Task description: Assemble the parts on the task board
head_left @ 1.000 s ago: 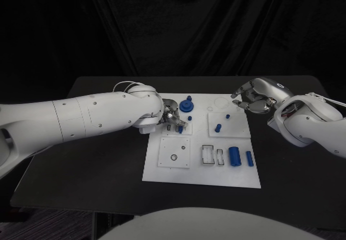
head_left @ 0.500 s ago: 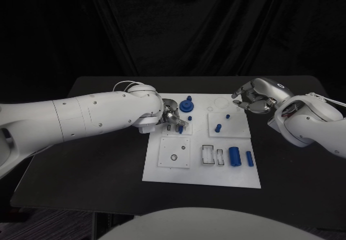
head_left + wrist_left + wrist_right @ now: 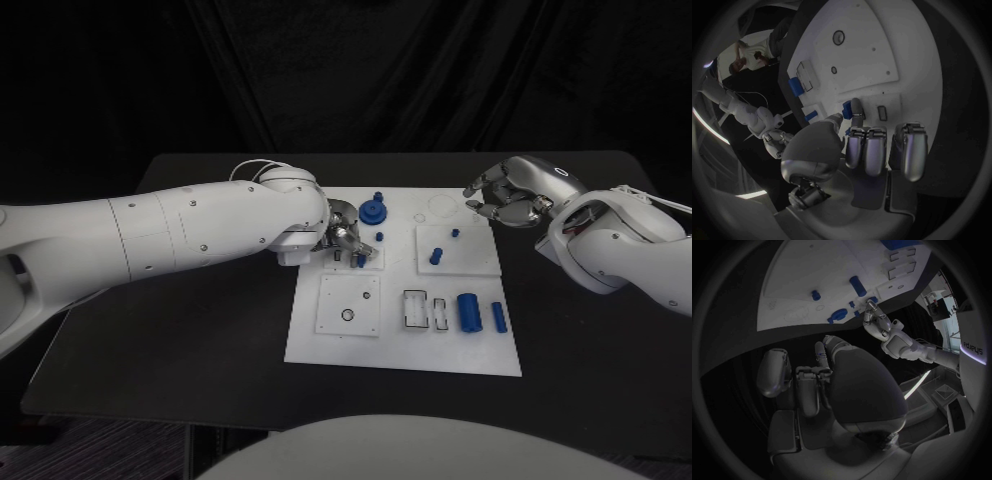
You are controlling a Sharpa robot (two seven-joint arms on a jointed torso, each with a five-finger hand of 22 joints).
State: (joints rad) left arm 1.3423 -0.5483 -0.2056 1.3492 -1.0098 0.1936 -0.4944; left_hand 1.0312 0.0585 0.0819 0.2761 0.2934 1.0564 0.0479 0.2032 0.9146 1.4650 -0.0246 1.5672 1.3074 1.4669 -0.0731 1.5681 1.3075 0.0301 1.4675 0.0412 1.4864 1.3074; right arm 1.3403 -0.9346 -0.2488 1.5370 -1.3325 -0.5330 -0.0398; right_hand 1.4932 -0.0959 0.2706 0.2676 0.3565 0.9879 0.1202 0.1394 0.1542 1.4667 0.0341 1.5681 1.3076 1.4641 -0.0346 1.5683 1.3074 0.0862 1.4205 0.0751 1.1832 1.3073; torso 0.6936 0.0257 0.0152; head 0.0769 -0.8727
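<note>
The white task board [image 3: 335, 345] lies mid-table. My left hand [image 3: 340, 236] hovers over its upper left plate and pinches a small blue peg [image 3: 359, 258], also seen between thumb and finger as the blue peg [image 3: 846, 106] close above the board [image 3: 879, 50]. Just beyond the hand stands a blue round part with a stem [image 3: 375, 210]. My right hand [image 3: 505, 200] hangs at the board's upper right corner; the right hand [image 3: 826, 375] has its fingers curled in, and nothing shows in them.
Two short blue pegs [image 3: 456, 233] [image 3: 436, 256] stand on the upper right plate. A blue cylinder [image 3: 469, 312] and a thinner blue pin [image 3: 499, 317] lie lower right beside two rectangular slots [image 3: 417, 308]. A square plate with a ring hole [image 3: 349, 305] sits lower left.
My left hand has edged slightly to the right with the blue peg still pinched. The right hand has stayed put.
</note>
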